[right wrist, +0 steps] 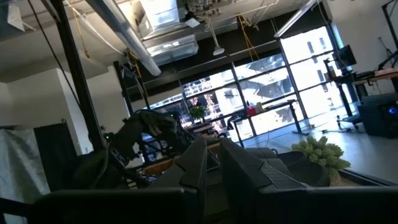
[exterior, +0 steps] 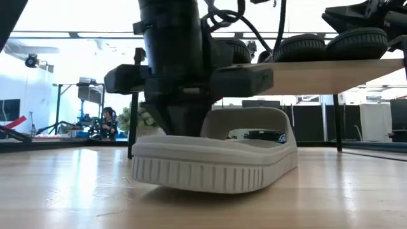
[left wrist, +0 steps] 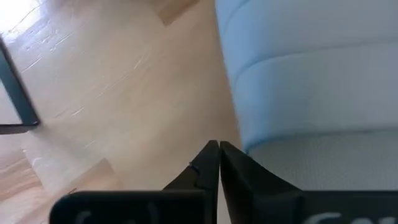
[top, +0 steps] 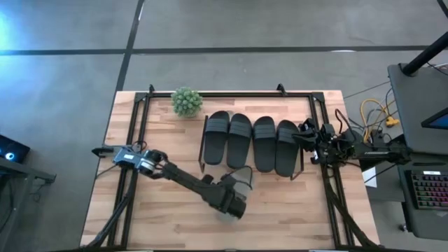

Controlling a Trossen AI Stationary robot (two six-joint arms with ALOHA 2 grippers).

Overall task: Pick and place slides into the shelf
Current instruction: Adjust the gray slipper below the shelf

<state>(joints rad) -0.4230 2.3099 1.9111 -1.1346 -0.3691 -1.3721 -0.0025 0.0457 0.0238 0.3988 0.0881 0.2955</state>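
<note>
The left end effector (top: pixel 236 203) is down at the near middle of the desk (top: pixel 140 210), its fingers (left wrist: pixel 208 168) pressed together with nothing between them, the tips right beside the edge of a pale slide (exterior: pixel 216 159). That slide lies flat on the desk, sole down, just in front of the shelf (exterior: pixel 331 73), with the left arm standing over its rear part in the low view. From above, the slide (top: pixel 241 178) shows only partly under the arm, near the shelf's near edge. Four black slides (top: pixel 252 143) sit side by side on the shelf's top board, toes toward the far side. The right end effector (top: pixel 308 140) waits at the right end of the shelf, next to the rightmost black slide; its fingers (right wrist: pixel 196 165) stand close together, holding nothing. A small green plant (top: pixel 186 101) stands at the far left corner of the shelf, on the desk
</note>
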